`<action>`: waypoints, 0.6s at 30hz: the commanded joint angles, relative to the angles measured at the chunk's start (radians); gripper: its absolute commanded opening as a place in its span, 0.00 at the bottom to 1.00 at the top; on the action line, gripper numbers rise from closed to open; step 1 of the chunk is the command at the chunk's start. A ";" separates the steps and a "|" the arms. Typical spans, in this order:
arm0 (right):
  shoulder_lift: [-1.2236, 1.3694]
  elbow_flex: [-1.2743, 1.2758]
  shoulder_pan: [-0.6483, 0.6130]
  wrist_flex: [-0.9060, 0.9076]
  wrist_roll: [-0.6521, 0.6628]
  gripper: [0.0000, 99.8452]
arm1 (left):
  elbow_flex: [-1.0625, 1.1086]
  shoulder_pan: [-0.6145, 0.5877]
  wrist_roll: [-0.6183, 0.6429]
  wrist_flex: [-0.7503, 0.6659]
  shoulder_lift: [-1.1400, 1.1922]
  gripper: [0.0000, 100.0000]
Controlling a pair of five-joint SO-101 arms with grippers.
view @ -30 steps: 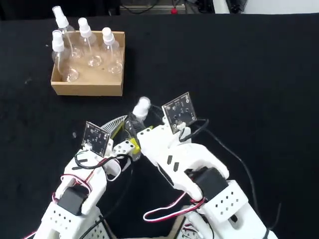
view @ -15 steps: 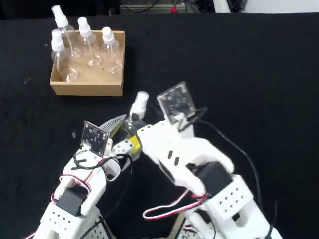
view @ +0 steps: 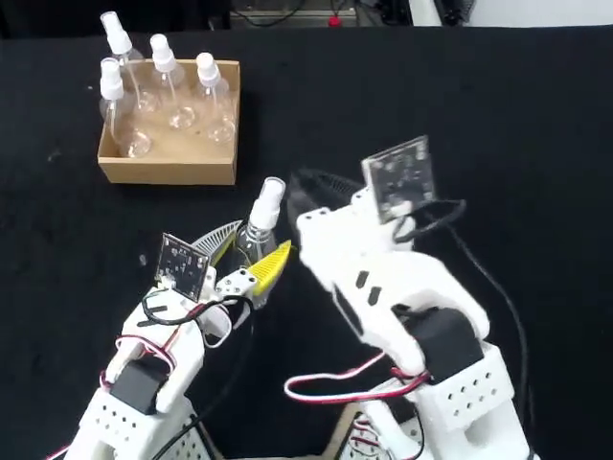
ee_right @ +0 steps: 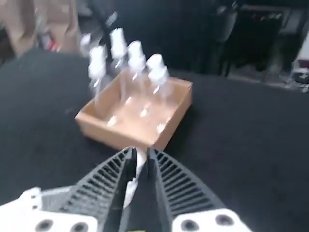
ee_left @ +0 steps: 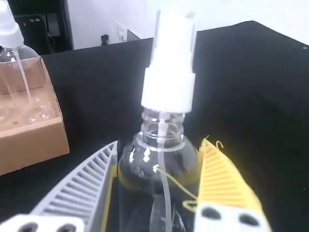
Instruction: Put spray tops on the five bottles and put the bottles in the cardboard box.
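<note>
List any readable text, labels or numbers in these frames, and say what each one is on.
No readable text on anything in view.
The bottle and its spray top: clear and plain white, no label.
The cardboard box: plain sides, no print visible.
The wrist circuit boards: any markings are too small to read.

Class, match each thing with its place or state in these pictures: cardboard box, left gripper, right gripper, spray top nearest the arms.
1 cardboard box
2 left gripper
3 right gripper
4 nearest spray top

a on the held bottle's neck
b holds four topped bottles
c free, beside that bottle
d clamps that bottle

Pairs: 1-b, 2-d, 3-c, 4-a
</note>
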 commanded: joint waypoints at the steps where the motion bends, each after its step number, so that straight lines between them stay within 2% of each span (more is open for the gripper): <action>1: 0.038 -0.058 0.037 -0.071 0.009 0.07 | -0.058 -0.013 0.006 0.002 -0.011 0.20; 9: 0.248 -0.065 0.032 -0.186 0.011 0.06 | -0.058 -0.013 0.006 0.003 -0.011 0.20; 14: 0.262 -0.091 0.031 -0.155 0.011 0.06 | -0.056 -0.013 0.006 -0.002 -0.011 0.20; 18: 0.262 -0.085 -0.021 -0.107 0.011 0.06 | -0.056 -0.013 0.006 -0.002 -0.011 0.20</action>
